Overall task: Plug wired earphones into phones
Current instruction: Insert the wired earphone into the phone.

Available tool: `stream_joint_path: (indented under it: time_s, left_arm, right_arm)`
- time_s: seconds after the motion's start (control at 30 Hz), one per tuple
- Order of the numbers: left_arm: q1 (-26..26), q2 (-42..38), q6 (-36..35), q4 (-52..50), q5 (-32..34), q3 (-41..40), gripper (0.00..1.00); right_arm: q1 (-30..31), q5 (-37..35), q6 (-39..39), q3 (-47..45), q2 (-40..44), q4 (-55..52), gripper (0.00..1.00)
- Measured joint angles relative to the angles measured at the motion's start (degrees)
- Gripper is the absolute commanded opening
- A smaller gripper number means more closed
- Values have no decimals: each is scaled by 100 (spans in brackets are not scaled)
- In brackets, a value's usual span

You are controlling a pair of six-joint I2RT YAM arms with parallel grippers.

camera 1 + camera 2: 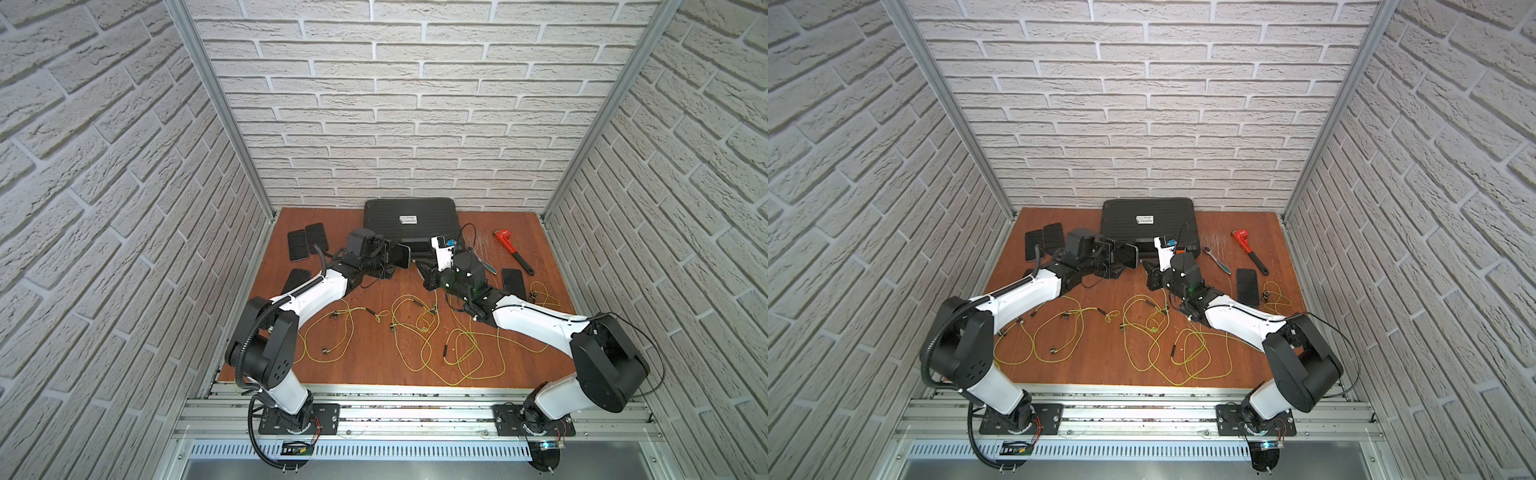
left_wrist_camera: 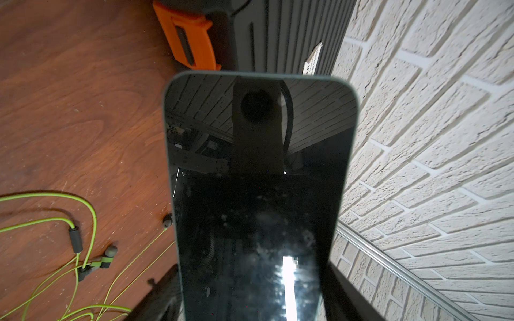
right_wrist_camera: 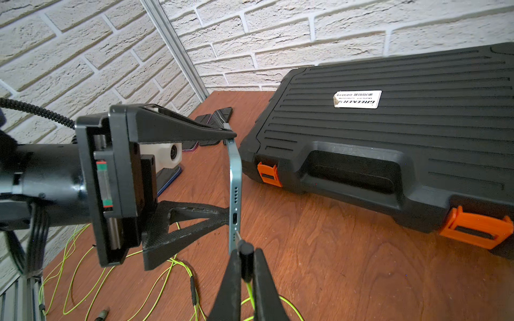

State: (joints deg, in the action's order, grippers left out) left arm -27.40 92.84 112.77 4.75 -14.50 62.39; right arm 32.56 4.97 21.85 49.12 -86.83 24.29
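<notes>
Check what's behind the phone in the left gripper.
The black case with orange latches lies behind the phone. From the left wrist, the phone hides part of its front.

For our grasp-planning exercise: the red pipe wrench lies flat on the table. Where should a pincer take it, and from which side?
Probably the straight handle of the red pipe wrench, from above, closing across its narrow width. It lies flat on the table with bare wood on both sides, while the head looks wider and uneven.

Yellow-green earphone cords; ribbed black case with orange latches.
</notes>
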Motion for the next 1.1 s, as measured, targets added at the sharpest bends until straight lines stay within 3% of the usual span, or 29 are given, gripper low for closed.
stream_joint_path:
  time_s: [1.1]
  left_arm:
    - [9, 0, 46, 87, 59, -11, 0]
  right_arm:
    - [35, -105, 2, 262, -387, 205, 6]
